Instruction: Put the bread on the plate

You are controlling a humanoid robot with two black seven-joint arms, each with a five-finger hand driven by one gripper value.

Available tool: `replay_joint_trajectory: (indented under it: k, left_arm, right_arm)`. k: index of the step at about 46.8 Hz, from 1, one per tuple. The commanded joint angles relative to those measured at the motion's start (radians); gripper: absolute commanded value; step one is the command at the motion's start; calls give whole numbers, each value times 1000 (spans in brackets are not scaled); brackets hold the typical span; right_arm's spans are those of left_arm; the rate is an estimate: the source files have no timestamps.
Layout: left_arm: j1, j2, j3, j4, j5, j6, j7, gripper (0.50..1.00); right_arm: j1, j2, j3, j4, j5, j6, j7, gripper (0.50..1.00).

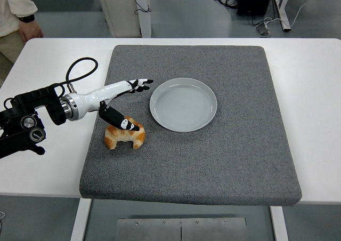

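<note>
I had nothing finished at this point. The bread [124, 135], a croissant, lay on the grey mat [213, 161], near the plate [183, 104] and to its left, on the side toward me, not touching it. The plate was bare.

My left hand [118, 99] reached in from the left, right over the bread. Its fingers [139, 84] were stretched out straight toward the plate's rim, and the thumb [121, 121] hung down across the top of the bread. I could not tell whether the thumb touched the crust. The hand was spread wide and held nothing.

I judged the whole job was ahead of me: close on the bread, lift it, carry it the short way right, set it on the plate.

A person's sleeve [18, 1] showed at the top left corner.
</note>
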Motion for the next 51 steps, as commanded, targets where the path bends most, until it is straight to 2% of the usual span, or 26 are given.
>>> replay_joint_trajectory:
  k: [1, 20, 40, 51]
  left_arm:
    - [-6, 19, 5, -8, 6, 0, 4, 975]
    - [0, 70, 48, -31, 115, -5, -2, 971]
    - [19, 68, 68, -19, 143, -2, -7, 971]
    - [45, 47, 60, 9, 194, 9, -51, 969]
  right_arm:
    - [0, 0, 0, 0, 0, 0, 0, 1000]
    - [-2, 0, 0, 0, 0, 0, 0, 1000]
    - [0, 0, 0, 0, 0, 1, 0, 1000]
    - [0, 0, 0, 0, 0, 0, 0, 1000]
